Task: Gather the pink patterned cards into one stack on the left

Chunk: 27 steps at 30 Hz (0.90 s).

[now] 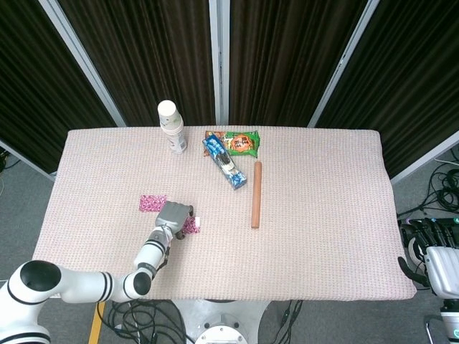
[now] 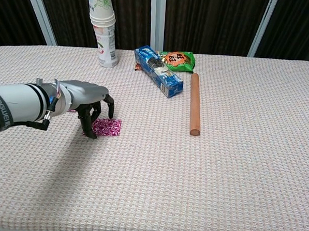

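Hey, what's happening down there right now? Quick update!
Left hand fingers down on near pink card. Other pink card lies apart, further left. Right hand idle off table. Path clear.

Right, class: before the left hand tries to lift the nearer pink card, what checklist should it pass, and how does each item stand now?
1. Left hand over the near card: ok, fingertips at its left edge.
2. Card gripped: not yet; it still lies flat.
3. Far card lying flat on the left as the stack spot: ok.
4. Path between the cards free: ok, only bare cloth.
5. Rolling pin and snack packs clear of the hand: ok.
6. Right hand out of the way: ok, off the table edge.
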Each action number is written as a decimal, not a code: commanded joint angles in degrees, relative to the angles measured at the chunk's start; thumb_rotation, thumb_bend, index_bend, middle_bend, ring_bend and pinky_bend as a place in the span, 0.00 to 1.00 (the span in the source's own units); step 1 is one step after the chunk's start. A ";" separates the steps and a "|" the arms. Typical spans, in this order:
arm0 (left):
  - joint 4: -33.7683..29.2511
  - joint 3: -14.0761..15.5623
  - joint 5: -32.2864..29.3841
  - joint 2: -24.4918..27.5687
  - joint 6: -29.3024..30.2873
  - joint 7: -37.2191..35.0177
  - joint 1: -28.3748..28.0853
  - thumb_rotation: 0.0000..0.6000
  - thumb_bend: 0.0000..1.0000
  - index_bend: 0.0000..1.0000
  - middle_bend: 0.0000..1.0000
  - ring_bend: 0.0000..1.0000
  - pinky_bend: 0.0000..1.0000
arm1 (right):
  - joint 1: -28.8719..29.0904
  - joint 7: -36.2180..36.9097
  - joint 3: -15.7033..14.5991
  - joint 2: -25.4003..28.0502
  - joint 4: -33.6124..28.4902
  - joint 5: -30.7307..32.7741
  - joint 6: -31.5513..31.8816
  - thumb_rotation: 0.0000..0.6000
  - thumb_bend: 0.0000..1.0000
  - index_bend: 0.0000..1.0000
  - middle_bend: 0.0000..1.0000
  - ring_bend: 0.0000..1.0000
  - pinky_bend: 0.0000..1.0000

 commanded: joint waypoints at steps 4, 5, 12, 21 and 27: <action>0.74 0.13 -0.22 -0.76 0.60 0.39 0.14 1.00 0.22 0.39 0.80 0.73 0.91 | -0.18 0.12 -0.05 0.08 0.05 0.04 0.19 0.97 0.24 0.19 0.14 0.05 0.03; 0.83 0.16 -0.21 -0.87 0.65 0.42 0.19 1.00 0.22 0.39 0.80 0.73 0.91 | -0.20 0.12 -0.06 0.09 0.07 0.04 0.20 0.98 0.24 0.19 0.14 0.05 0.03; 1.37 0.18 0.55 -1.52 0.79 0.35 0.59 1.00 0.22 0.39 0.80 0.73 0.91 | -0.22 0.06 -0.08 0.09 0.02 -0.03 0.21 0.97 0.24 0.19 0.14 0.05 0.03; 2.34 -0.15 2.12 -2.14 0.74 -0.36 1.16 1.00 0.22 0.45 0.80 0.73 0.91 | -0.21 -0.15 -0.04 0.10 -0.10 0.09 0.12 0.97 0.24 0.19 0.14 0.05 0.03; 2.94 -0.16 3.14 -2.55 1.09 -0.38 1.55 1.00 0.22 0.49 0.81 0.73 0.91 | -0.23 -0.31 -0.04 0.13 -0.22 0.12 0.10 0.96 0.24 0.19 0.14 0.05 0.03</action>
